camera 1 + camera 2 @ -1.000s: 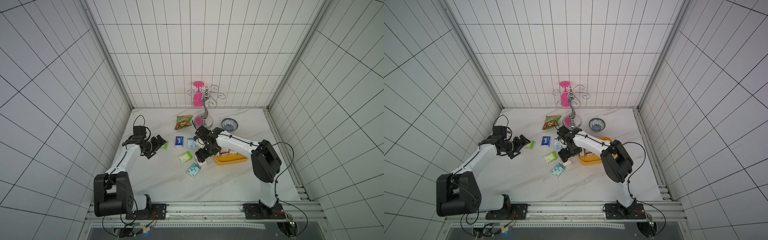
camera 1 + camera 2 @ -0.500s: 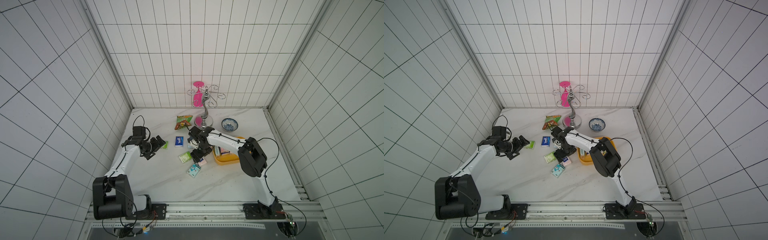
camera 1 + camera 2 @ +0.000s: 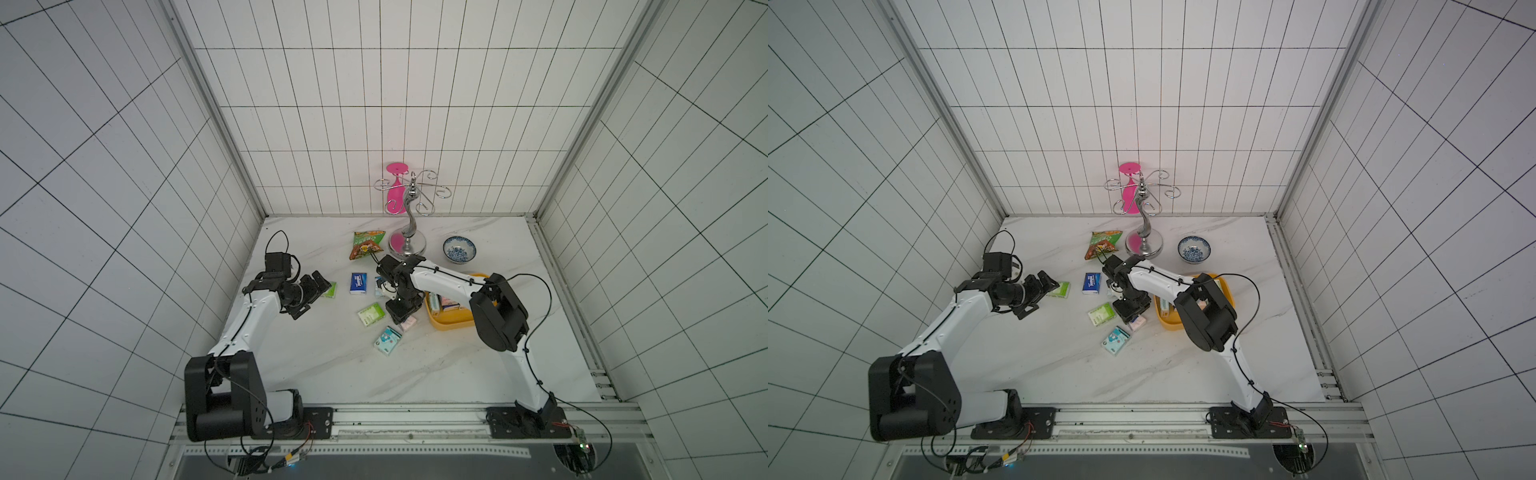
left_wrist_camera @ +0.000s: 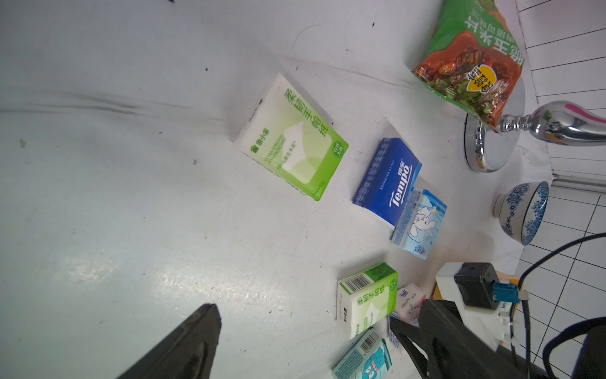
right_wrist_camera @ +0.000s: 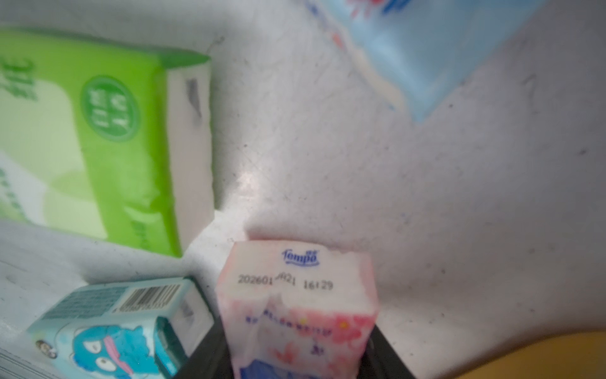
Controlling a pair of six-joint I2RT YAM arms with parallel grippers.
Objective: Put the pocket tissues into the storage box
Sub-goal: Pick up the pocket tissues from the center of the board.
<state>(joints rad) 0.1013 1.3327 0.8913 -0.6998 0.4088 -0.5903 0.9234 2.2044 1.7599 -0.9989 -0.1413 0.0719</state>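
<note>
Several pocket tissues lie loose on the marble. In both top views my right gripper [image 3: 401,318] [image 3: 1131,313] points down beside the yellow storage box [image 3: 451,330] [image 3: 1169,324]. It is closing on the pink packet [image 5: 296,308] [image 3: 409,324], which still rests on the table. Beside it lie a green packet [image 3: 370,314] [image 5: 98,141] and a teal packet [image 3: 387,340] [image 5: 108,328]. Further back are a dark blue packet [image 3: 358,283] and a light blue packet [image 4: 421,223]. My left gripper [image 3: 311,297] [image 4: 301,318] hangs open and empty, just short of another green packet [image 3: 330,289] [image 4: 295,141]. The box holds a few packets [image 3: 442,303].
A green-orange snack bag [image 3: 365,245] lies at the back. Next to it stands a chrome hook stand [image 3: 407,245] with a pink cup. A blue-white bowl [image 3: 459,249] sits behind the box. Tiled walls close the table on three sides.
My right gripper has come down from beside the box onto the pink packet and is closing its jaws on it. The left arm has hardly moved and stays open.
</note>
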